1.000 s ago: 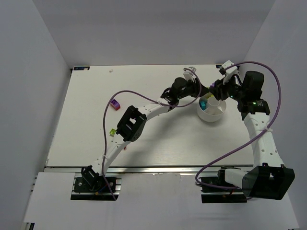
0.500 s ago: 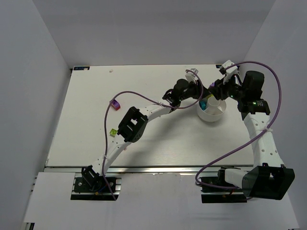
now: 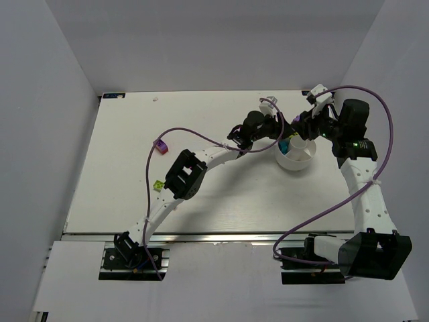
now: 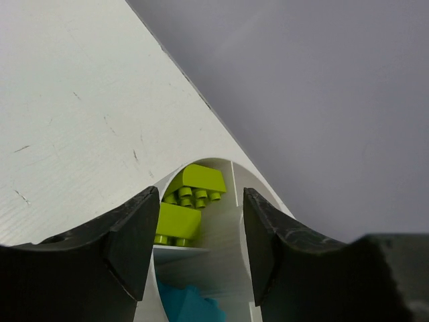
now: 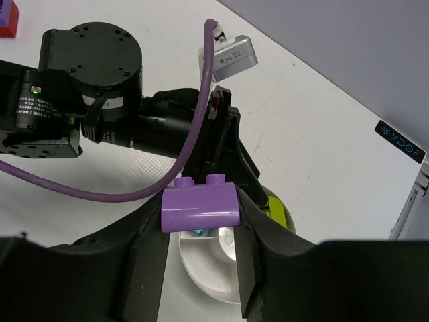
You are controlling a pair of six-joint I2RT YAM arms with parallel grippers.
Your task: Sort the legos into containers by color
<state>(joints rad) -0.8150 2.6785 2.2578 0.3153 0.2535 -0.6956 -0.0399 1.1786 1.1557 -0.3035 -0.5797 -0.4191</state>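
The round white divided bowl (image 3: pixel 295 157) stands at the back right; it also shows in the left wrist view (image 4: pixel 221 241) and the right wrist view (image 5: pixel 211 268). Two lime bricks (image 4: pixel 191 201) lie in one wedge, a cyan brick (image 4: pixel 191 305) in the neighbouring one. My left gripper (image 3: pixel 283 134) (image 4: pixel 201 235) is open and empty right over the bowl's left rim. My right gripper (image 3: pixel 298 122) (image 5: pixel 200 231) is shut on a purple brick (image 5: pixel 200 206), held above the bowl. A purple-and-red brick (image 3: pixel 160 145) and a lime brick (image 3: pixel 158 185) lie on the table at left.
The two arms meet closely over the bowl, the left wrist camera body (image 5: pixel 90 87) just beyond my right fingers. A purple cable (image 3: pixel 181 131) loops over the left arm. A red brick (image 5: pixel 7 17) shows at the top-left corner of the right wrist view.
My left gripper has barely moved, still over the bowl's left rim. The right gripper with the purple brick has stayed in place.
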